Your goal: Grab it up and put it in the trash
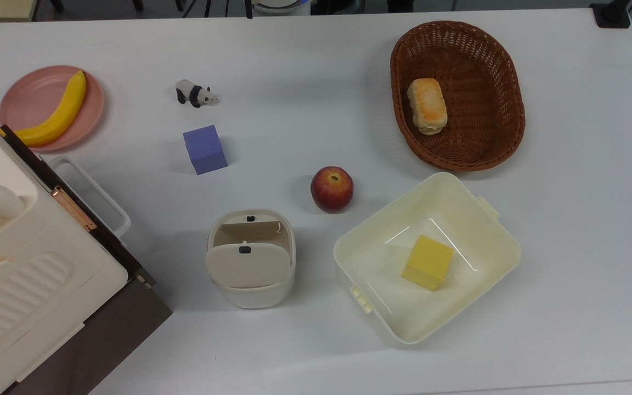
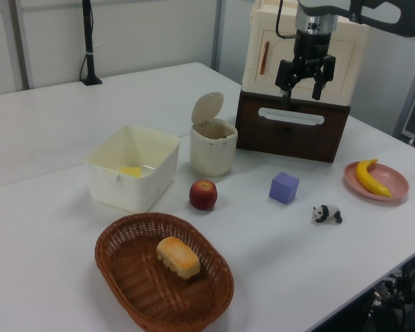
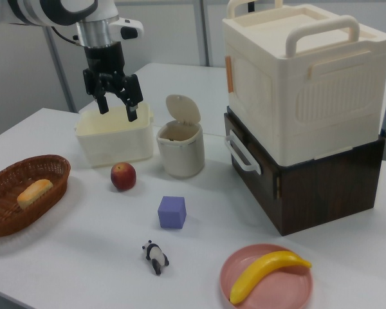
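A white counter [image 1: 316,340] carries a brown wicker basket [image 1: 505,93] holding a bread roll [image 1: 427,106], and a square cream tub [image 1: 491,258] holding a yellow block [image 1: 427,262]. A red apple [image 1: 332,189] stands near the tub's corner, a purple cube [image 1: 204,149] sits well apart from the apple, and a panda figurine [image 1: 195,94] stands near the cube. A pink plate [image 1: 28,99] bearing a banana [image 1: 58,112] lies just beside a large cream appliance [image 1: 14,285] stacked on a dark brown case [image 1: 113,334].
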Action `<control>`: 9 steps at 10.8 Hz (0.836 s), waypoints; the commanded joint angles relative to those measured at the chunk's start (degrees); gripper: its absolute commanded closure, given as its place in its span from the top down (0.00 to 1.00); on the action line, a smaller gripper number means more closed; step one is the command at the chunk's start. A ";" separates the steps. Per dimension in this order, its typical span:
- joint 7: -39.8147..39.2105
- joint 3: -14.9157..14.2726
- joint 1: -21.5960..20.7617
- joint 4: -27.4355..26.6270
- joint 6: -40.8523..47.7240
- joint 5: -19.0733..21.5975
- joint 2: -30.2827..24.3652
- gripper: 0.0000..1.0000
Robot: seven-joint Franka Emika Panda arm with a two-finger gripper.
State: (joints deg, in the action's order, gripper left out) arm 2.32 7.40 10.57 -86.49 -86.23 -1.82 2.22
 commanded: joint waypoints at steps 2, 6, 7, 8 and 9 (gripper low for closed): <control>-1.35 -0.72 -0.38 -1.84 -1.31 1.65 -1.43 1.00; -0.82 -7.62 -7.71 -1.84 -1.31 1.65 -1.43 1.00; -1.08 -10.97 -10.80 -1.75 -1.31 1.65 -1.51 1.00; -1.17 -11.44 -11.18 -1.75 -1.31 1.65 -1.60 1.00; -1.26 -11.45 -11.27 -1.84 -1.31 1.65 -1.51 1.00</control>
State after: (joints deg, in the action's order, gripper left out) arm 2.31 -1.31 1.82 -86.49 -86.28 -1.45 2.22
